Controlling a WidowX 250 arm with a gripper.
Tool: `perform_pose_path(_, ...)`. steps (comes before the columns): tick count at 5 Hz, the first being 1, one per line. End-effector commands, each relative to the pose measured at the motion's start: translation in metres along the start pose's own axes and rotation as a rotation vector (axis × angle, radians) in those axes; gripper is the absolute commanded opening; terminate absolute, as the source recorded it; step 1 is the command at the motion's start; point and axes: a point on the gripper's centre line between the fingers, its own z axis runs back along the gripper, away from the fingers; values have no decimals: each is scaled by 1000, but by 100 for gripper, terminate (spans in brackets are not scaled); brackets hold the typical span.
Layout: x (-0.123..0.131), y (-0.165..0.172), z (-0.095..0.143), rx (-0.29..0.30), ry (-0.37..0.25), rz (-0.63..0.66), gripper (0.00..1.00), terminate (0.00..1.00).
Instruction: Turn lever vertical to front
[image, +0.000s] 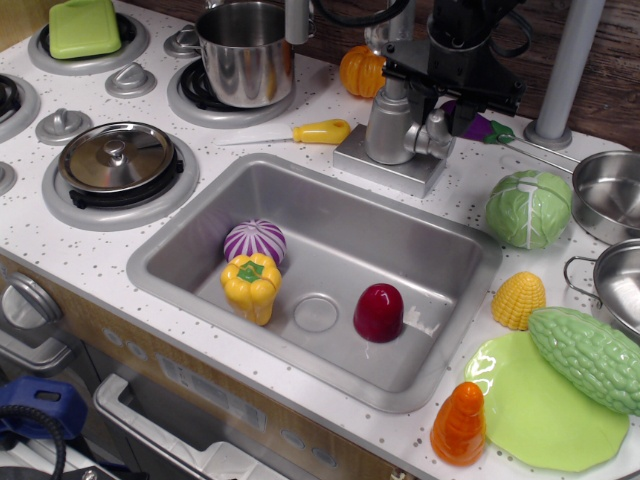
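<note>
The silver faucet (392, 125) stands on its base behind the sink. Its lever (438, 128), a short silver-grey paddle on the right of the faucet's round body, is tipped toward the front of the counter. My black gripper (440, 100) hangs directly over the lever, its wide bar across the faucet spout. Its dark fingers come down on either side of the lever's top, apart from each other, and hold nothing. The fingertips are partly hidden by the gripper body.
The sink (180, 255) holds a purple onion (254, 240), a yellow pepper (250, 285) and a dark red vegetable (379, 311). A yellow-handled knife (318, 131), an orange pumpkin (360, 70) and a purple eggplant (478, 127) lie near the faucet. A cabbage (528, 207) and pots sit at the right.
</note>
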Motion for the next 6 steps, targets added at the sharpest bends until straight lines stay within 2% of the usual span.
perform_pose_path(1,-13,-5,-4,9,1,55,0,0)
perform_pose_path(2,-21,-10,-11,7,2,77,0,0)
perform_pose_path(6,-21,-8,-20,-22,9,79,0,0)
